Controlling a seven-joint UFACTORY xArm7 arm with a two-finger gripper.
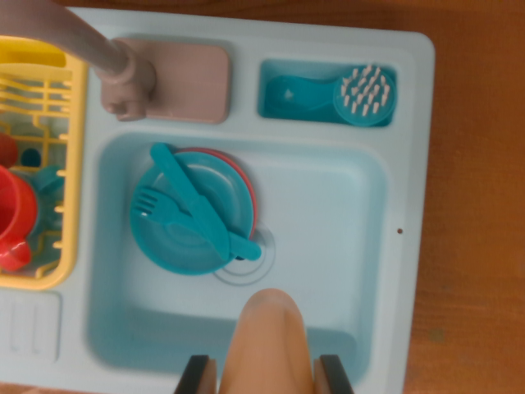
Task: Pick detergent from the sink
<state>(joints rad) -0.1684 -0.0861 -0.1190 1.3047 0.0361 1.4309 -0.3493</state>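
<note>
Wrist view showed me my gripper (267, 379) pinching the rounded tan plastic detergent bottle (267, 345), its length pointing up-frame over the pale blue plastic sink (344, 213).

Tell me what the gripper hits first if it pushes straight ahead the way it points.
The gripper already grips a tan rounded bottle pointing into the pale blue sink basin. Straight ahead lies the basin floor near the round drain; depth is unclear.

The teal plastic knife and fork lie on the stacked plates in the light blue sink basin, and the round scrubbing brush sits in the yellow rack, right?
Not quite. The wrist view shows the teal round scrubbing brush in the small recessed tray at the top of the light blue plastic sink, not in the yellow plastic rack. The teal plastic knife and fork do lie on the stacked plates.
</note>
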